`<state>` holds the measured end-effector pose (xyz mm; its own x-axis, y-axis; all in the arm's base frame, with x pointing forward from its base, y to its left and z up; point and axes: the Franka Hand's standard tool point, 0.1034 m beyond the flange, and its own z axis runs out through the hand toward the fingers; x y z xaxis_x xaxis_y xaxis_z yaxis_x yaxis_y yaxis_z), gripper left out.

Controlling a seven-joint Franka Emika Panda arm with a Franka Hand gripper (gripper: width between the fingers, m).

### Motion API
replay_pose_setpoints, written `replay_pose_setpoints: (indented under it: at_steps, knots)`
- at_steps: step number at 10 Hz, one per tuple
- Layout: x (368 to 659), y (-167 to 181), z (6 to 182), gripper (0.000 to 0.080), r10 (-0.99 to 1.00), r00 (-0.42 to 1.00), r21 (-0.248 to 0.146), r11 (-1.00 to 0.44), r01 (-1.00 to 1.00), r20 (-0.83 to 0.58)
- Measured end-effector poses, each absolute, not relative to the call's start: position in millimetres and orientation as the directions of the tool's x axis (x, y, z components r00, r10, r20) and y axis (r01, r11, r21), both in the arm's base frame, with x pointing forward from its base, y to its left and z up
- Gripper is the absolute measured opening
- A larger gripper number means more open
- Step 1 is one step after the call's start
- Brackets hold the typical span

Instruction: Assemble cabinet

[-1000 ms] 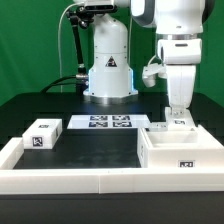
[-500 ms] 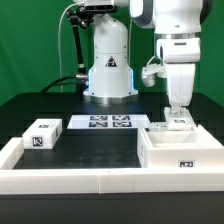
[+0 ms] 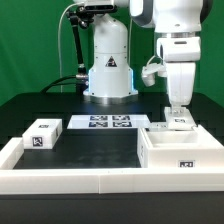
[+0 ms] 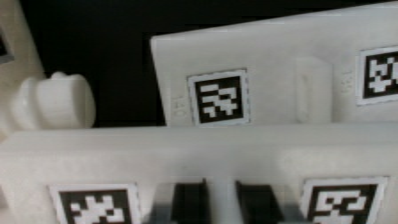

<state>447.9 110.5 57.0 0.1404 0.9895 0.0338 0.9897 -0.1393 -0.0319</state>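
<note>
Change: almost none vs. 1 s and 0.5 s ago. The arm, the hand (image 3: pixel 178 112) and every white part sit where they did; any motion is too small to see.
Meaning: my read is that the hand is paused or working v. slowly at the far edge of the cabinet (image 3: pixel 180 150). A fitting step looks under way, not done, and the task is approx. mid-way at best.
Cabinet place: near side, the exterior view's right, on the black bench (image 3: pixel 95 150). Its top looks open, w/ one tag on the near face.
Hand state: points straight down, tips at a small tagged white piece (image 3: pixel 178 124) on the cabinet's far rim. Spread or pinching: pinching, though the tips merge w/ the white parts.
Other parts: small tagged block (image 3: pixel 42 135) at the exterior view's left, well apart from the cabinet. The marker board (image 3: pixel 108 123) lies flat, farther back. A low white rail (image 3: pixel 70 182) runs along the near edge.
Wrist view: blurred white faces w/ several tags (image 4: pixel 217 97) and a rounded knob-like part (image 4: pixel 50 100). Which part is which is unclear.
Hidden: contact pt., cabinet's inside and far face. The upper arm is cut off at the frame top.
</note>
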Motion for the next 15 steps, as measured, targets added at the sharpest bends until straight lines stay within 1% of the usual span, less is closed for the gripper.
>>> replay_pose_setpoints:
  at_steps: [9,13,14,15]
  knots:
    - [462,112,59.0,0.0071,0.988,0.148,-0.021,-0.147,0.989,0.04]
    - [462,112,57.7,0.0071,0.988,0.151,-0.024,-0.15,0.988,0.04]
    - [462,111,57.5,0.0071,0.989,0.145,-0.022,-0.144,0.989,0.041]
    - [465,107,57.0,0.0071,0.995,0.093,-0.013,-0.093,0.996,0.046]
